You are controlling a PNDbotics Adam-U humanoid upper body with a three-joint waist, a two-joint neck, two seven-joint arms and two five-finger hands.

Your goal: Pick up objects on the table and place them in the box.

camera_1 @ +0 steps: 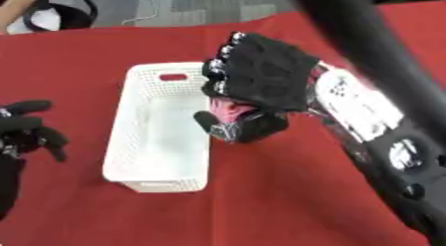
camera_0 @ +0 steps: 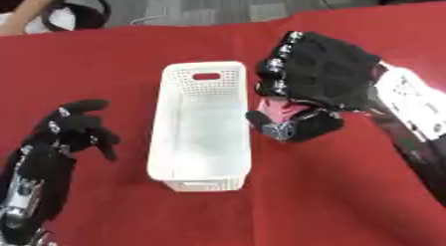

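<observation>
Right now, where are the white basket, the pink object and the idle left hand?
white basket (camera_0: 179, 115): left eye view, on its left wall.
pink object (camera_1: 232, 110): right eye view, the part showing between the right hand's fingers.
left hand (camera_0: 74, 130): left eye view, on its palm.

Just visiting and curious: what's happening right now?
Right hand shut on pink object, beside white box. Left hand idle, relaxed. Nothing blocking the box.

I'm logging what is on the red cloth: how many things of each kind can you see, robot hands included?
White basket: 1
Pink thing, held in the right robot hand: 1
Robot hands: 2, left robot hand and right robot hand
Total: 4
</observation>
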